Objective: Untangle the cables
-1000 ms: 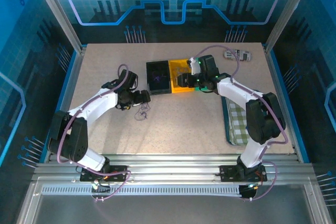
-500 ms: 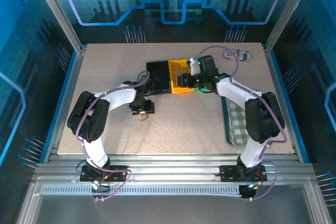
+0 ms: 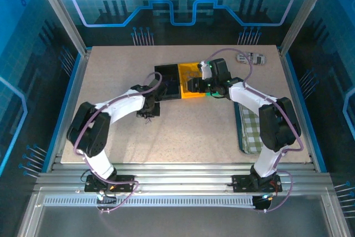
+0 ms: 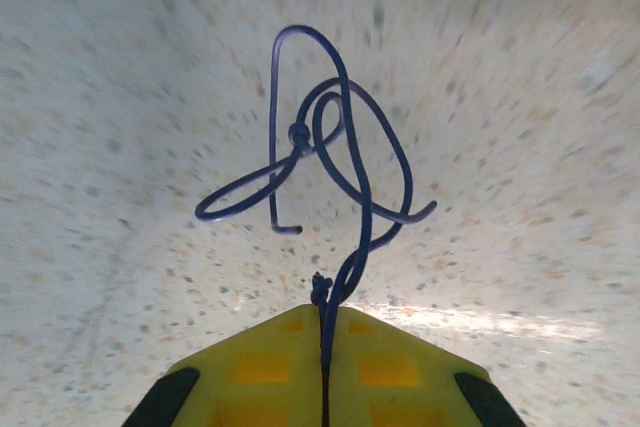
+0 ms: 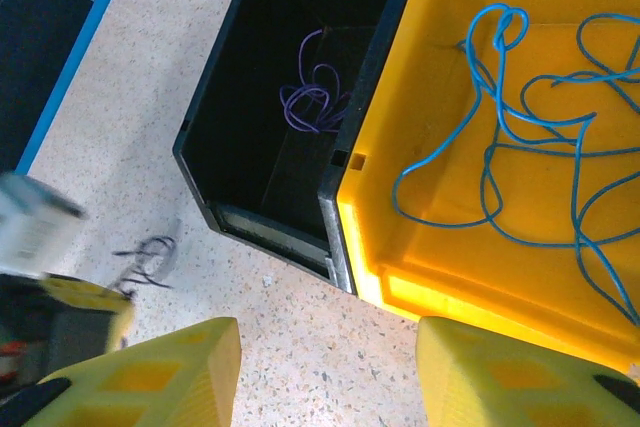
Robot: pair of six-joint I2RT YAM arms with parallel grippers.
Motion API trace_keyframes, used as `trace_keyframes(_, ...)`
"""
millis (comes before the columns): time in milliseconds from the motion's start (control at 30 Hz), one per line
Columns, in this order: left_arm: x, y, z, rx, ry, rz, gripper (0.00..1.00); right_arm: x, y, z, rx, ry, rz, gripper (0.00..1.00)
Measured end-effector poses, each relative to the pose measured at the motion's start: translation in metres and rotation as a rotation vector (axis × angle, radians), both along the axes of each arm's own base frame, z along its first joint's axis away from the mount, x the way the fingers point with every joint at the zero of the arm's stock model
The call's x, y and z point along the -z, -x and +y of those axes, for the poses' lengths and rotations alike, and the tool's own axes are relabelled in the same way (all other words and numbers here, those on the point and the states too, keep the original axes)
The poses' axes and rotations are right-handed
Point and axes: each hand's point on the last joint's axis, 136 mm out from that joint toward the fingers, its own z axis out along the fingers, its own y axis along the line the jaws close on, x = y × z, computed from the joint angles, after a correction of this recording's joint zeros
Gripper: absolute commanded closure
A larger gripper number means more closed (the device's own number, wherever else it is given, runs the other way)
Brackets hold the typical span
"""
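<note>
One thin dark-blue cable strand (image 4: pixel 297 133) is pinched at one end between the clamped fingers of the left gripper (image 4: pixel 323 332). Its knotted loops run straight out ahead of the fingertips over the speckled table (image 4: pixel 110 97); whether they touch it I can't tell. From above, that gripper sits just near-left of the black bin (image 5: pixel 262 179), where a purple strand (image 5: pixel 312 102) lies coiled. Right of it, a light-blue strand (image 5: pixel 483 87) sprawls in the yellow bin (image 5: pixel 450 2), with the right gripper (image 5: pixel 330 372) spread open above the bins' near edge. The left arm looks best placed to carry its strand far-right.
</note>
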Motion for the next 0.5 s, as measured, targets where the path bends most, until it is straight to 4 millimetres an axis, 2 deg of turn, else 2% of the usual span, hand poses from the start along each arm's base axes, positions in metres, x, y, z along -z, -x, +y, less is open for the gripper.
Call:
trace_keyframes(133, -0.056, -0.025, -0.013, 0.016, 0.068, -0.149, 1.00, 0.001, -0.005, -0.009, 0.043, 0.010, 0.002, 0.50)
trace_keyframes(200, -0.083, -0.042, -0.026, 0.040, 0.126, -0.213, 1.00, 0.000, -0.008, -0.019, 0.076, 0.011, 0.002, 0.50)
trace_keyframes(300, -0.106, -0.062, -0.045, 0.077, 0.198, -0.261, 1.00, -0.003, -0.012, -0.034, 0.119, 0.007, -0.001, 0.50)
trace_keyframes(367, -0.110, -0.078, -0.056, 0.089, 0.228, -0.278, 1.00, -0.006, -0.013, -0.042, 0.142, 0.003, -0.005, 0.50)
trace_keyframes(400, -0.108, -0.087, -0.060, 0.089, 0.233, -0.280, 0.96, -0.008, -0.013, -0.045, 0.149, 0.004, -0.009, 0.50)
trace_keyframes(467, -0.098, -0.105, -0.066, 0.091, 0.234, -0.273, 0.70, -0.011, -0.011, -0.049, 0.162, 0.002, -0.015, 0.50)
trace_keyframes(500, -0.091, -0.115, -0.068, 0.094, 0.229, -0.267, 0.61, -0.012, -0.010, -0.051, 0.167, 0.002, -0.017, 0.50)
